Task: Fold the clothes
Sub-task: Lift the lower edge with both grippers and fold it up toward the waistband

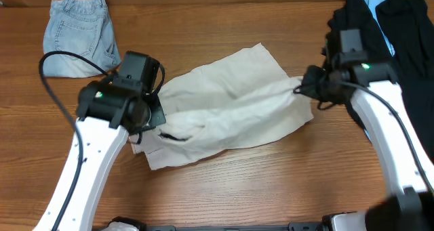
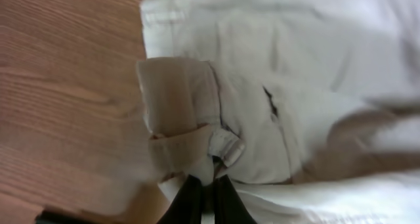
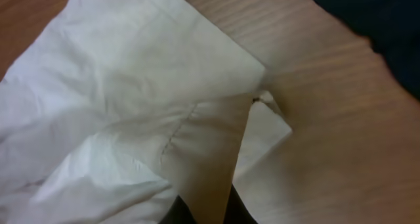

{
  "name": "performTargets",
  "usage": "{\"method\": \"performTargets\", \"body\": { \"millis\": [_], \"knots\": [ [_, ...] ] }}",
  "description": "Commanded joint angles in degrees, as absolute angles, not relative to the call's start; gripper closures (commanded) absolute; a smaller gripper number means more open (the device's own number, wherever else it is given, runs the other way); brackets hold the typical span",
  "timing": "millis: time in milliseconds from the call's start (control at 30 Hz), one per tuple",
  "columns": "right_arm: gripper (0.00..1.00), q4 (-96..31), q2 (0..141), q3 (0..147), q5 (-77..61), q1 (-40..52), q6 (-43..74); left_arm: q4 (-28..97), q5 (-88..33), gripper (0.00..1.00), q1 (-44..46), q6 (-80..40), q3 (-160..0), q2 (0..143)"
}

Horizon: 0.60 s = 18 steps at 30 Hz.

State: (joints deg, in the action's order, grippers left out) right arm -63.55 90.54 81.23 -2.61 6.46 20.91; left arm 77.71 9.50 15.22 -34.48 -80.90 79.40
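The shorts (image 1: 230, 102) lie across the middle of the table (image 1: 271, 183), with the left gripper (image 1: 146, 133) at their left end and the right gripper (image 1: 302, 89) at their right. The denim pair (image 1: 78, 34) lies behind on the left, the garment heap (image 1: 400, 28) behind on the right.

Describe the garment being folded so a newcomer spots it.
Look to the middle of the wooden table. There the cream shorts lie, pinched at either end by the left end effector and the right end effector. Pale and wide, they differ from the smaller blue denim shorts top left and the black garments top right.
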Motion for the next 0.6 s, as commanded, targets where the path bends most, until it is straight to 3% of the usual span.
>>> {"method": "performTargets", "body": {
  "millis": [0, 267, 567],
  "knots": [
    [0.96, -59.5, 93.8, 81.7, -3.4, 6.2, 18.7, 73.1, 16.2, 0.96, 12.3, -38.6, -78.2, 82.5],
    [0.96, -42.3, 98.1, 81.7, -5.4, 6.3, 16.2, 59.8, 16.7, 0.96, 4.5, -39.0, -77.6, 92.8],
    [0.96, -33.2, 106.8, 81.7, -9.1, 7.1, 15.0, 51.0, 17.0, 0.96, 4.4, -38.6, -77.6, 101.1]
  ]
}}
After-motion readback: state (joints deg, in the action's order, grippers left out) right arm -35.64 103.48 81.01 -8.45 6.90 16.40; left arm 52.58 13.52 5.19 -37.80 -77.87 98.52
